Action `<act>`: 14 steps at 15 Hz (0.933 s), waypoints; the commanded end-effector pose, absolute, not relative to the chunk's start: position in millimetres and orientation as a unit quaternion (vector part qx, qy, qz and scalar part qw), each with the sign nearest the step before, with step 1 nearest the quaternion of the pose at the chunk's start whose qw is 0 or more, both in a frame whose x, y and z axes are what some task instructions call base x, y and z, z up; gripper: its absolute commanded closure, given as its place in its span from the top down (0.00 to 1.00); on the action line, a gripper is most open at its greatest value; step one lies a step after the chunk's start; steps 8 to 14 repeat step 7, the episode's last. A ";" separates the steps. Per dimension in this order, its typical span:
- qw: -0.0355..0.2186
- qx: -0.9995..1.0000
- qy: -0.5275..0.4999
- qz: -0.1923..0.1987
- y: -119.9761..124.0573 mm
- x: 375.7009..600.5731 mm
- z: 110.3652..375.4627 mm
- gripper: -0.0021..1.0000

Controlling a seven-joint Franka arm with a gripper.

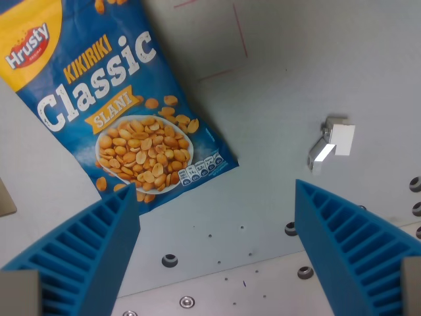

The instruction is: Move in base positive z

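Observation:
A blue bag of Hrusty Classic salted peanuts (115, 105) lies flat on the grey table at the wrist view's upper left, tilted. My gripper (217, 207) is open and empty. Its two blue ribbed fingers (92, 257) stand wide apart at the bottom corners. The left finger's tip overlaps the bag's lower edge in the picture. The right finger (348, 250) is over bare table.
A small white and metal bracket (332, 143) stands on the table at the wrist view's right. Several bolt holes (170, 260) dot the table near the bottom and right edge. Thin red lines (237, 33) mark the surface at the top.

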State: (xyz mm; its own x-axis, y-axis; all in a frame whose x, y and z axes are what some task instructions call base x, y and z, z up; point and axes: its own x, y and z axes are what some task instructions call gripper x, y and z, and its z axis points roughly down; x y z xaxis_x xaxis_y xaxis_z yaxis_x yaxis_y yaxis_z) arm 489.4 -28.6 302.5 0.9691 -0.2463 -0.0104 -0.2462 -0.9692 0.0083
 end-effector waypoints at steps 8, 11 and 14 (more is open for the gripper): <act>0.003 0.992 -0.124 -0.003 -28.9 489.3 339.9 1.00; 0.003 0.992 -0.124 -0.003 -28.9 489.3 339.9 1.00; 0.003 0.992 -0.124 -0.003 -28.9 489.3 339.9 1.00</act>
